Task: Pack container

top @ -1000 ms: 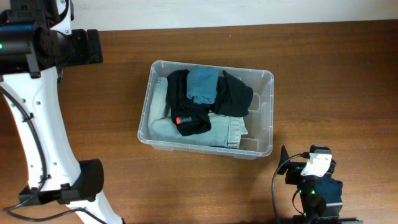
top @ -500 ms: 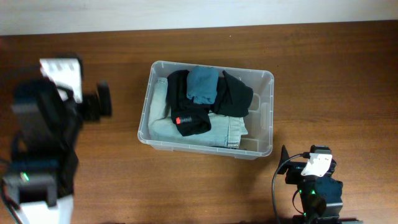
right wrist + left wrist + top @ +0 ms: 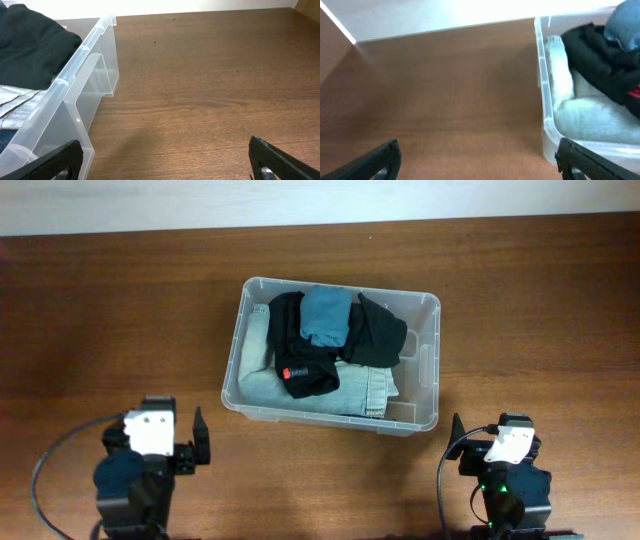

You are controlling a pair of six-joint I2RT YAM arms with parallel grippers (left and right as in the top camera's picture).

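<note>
The clear plastic container (image 3: 432, 360) stands mid-table and holds folded clothes: pale jeans (image 3: 335, 390), a black garment with a red tag (image 3: 300, 370), a blue garment (image 3: 326, 315) and another black garment (image 3: 378, 335). My left gripper (image 3: 199, 444) is open and empty, raised at the front left, short of the container's left end. The left wrist view shows its fingers (image 3: 477, 156) wide apart, with the container's rim (image 3: 542, 90) to the right. My right gripper (image 3: 455, 448) is open and empty at the front right; its fingers (image 3: 164, 152) frame bare wood beside the container's corner (image 3: 80, 50).
The brown wooden table (image 3: 150, 310) runs to a pale wall edge at the back (image 3: 320, 200). A black cable (image 3: 40, 480) loops beside the left arm and another (image 3: 442, 480) beside the right arm.
The left arm has swung down from the upper left of the table to the front left edge. The right arm and the container's contents have not moved.
</note>
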